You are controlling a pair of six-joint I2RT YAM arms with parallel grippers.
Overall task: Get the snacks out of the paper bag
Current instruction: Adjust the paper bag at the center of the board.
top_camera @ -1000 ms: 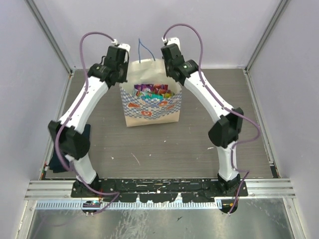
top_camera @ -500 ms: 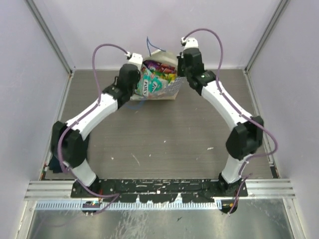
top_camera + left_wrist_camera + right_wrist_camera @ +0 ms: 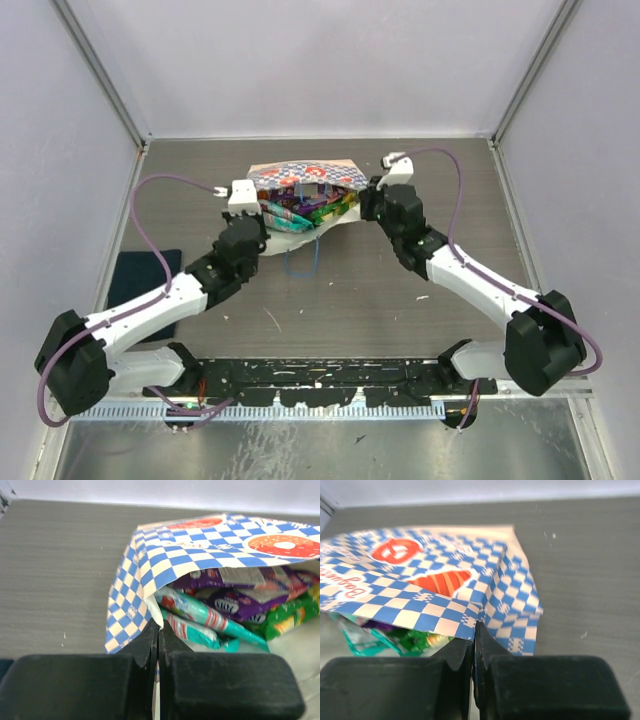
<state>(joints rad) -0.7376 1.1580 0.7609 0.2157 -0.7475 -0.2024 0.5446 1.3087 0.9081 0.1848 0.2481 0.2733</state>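
The left gripper (image 3: 158, 630) has its two fingers pressed together on the paper bag's (image 3: 150, 575) rim at the left corner of the mouth, with the checkered paper pinched between the tips. The right gripper (image 3: 474, 630) is clamped the same way on the rim at the right corner. In the top view both arms reach forward well above the table (image 3: 400, 300), the left gripper (image 3: 266, 220) and right gripper (image 3: 364, 200) at opposite ends of the bag's opening.

Near the left arm's base, a dark blue cloth (image 3: 140, 280) lies by the table's left edge. Just in front of the bag, a thin blue cord handle (image 3: 302, 262) hangs in a loop above the table.

The paper bag (image 3: 300, 175) is held up tilted by both grippers over the middle of the table's far half, mouth facing the arm bases. The snacks (image 3: 305, 208) are packed inside the mouth: teal packets (image 3: 200, 617) lowest and nearest, purple ones (image 3: 235, 600) above them, and green ones (image 3: 280, 615) to the right. Beyond them the bag's upper side, checkered blue and white with orange motifs, slopes down toward the table.
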